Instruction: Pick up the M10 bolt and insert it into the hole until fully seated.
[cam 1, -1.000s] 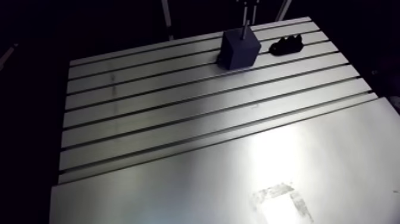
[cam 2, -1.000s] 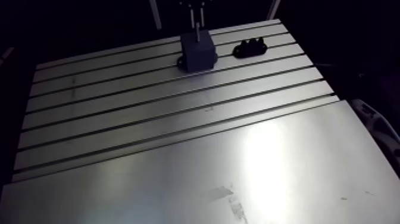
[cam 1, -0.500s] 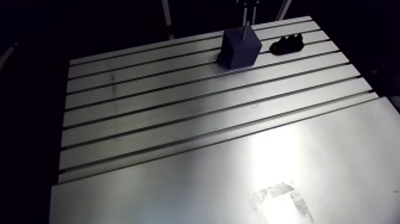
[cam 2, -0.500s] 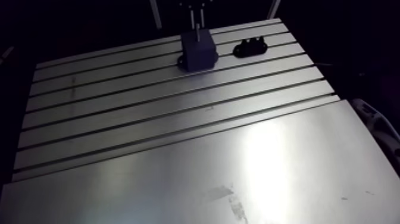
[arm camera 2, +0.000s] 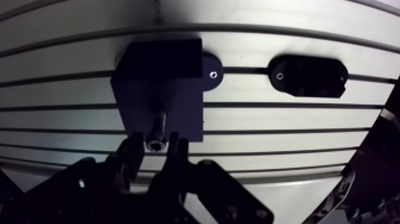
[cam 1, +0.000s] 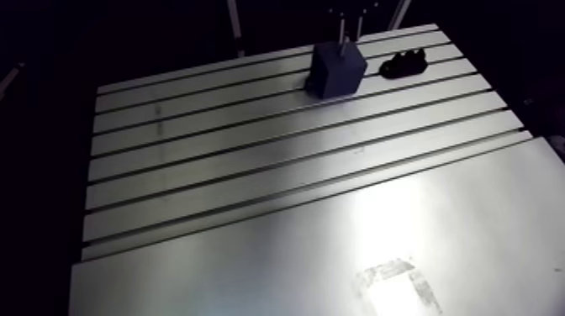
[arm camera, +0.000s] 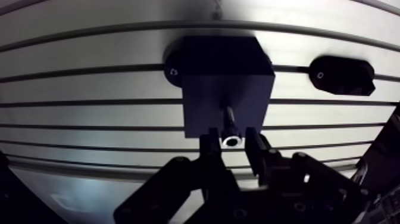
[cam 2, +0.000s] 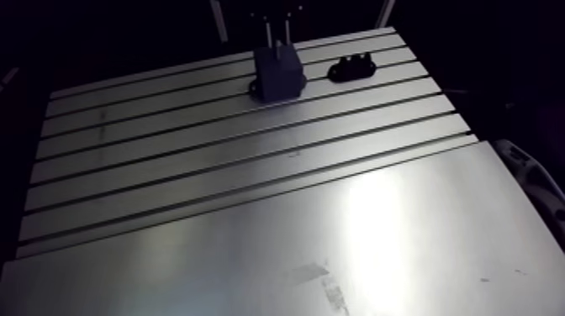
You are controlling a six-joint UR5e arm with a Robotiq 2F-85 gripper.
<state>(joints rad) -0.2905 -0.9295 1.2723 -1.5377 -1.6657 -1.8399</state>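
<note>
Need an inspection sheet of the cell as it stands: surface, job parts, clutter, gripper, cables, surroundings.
Surface: slotted aluminium table; smooth plate along its camera-side edge in the arm view, with a scuffed patch.
Job's things: M10 bolt stands upright in the dark block; its shank shows above the block's top, so it looks not fully seated.
Clutter: black oval fixture screwed to the table beside the block, apart from it.
Gripper: gripper open, one finger on each side of the bolt's head, small gaps showing.
Cables: nothing seen.
Surroundings: pale posts behind the table, a pale-and-dark object by its right edge.
</note>
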